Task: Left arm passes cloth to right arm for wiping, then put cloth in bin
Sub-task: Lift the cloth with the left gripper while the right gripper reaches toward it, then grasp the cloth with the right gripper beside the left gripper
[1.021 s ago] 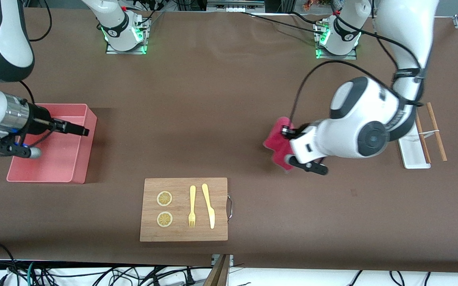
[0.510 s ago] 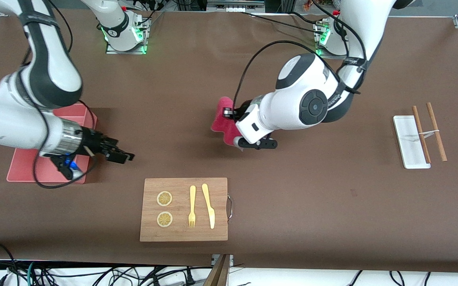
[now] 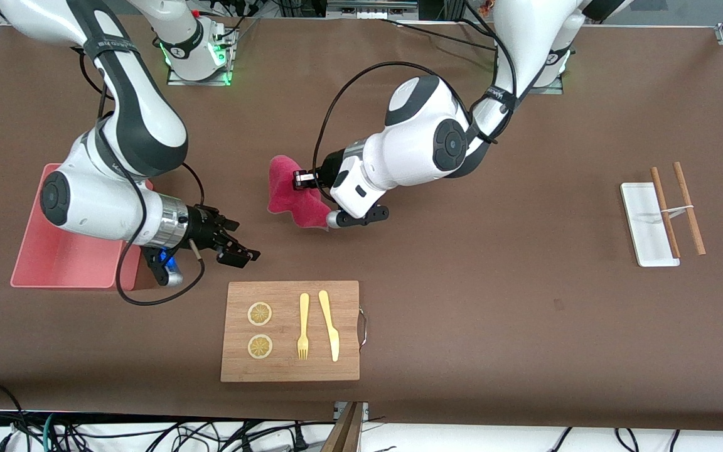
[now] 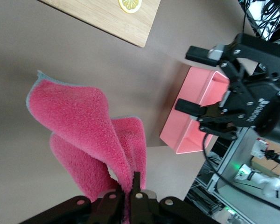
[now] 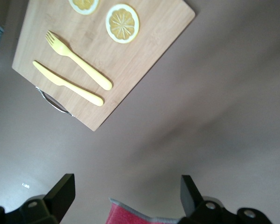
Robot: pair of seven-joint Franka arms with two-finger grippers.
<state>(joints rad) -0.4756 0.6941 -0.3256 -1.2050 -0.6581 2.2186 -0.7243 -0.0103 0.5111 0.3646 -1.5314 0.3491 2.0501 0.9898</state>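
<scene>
Two grippers meet in the air above the bare table, farther from the front camera than the wooden board. Left gripper pinches the cloth, which hangs loose. Right gripper, fingers spread, hovers between bin and cloth; nothing stands between them.

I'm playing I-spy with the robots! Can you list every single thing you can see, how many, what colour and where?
cloth: 1, magenta-pink, held in the air by the left hand, over the table's middle.
bin: 1, salmon-pink, at the right arm's end.
wooden board: 1, light brown, nearest the front camera.
lemon slices: 2, yellow, on the board.
fork: 1, yellow, on the board.
knife: 1, yellow, beside the fork.
white tray: 1, on the left arm's side of the table.
sticks: 2, brown, one across the tray.
left hand: shut on cloth.
right hand: open, beside the bin.
</scene>
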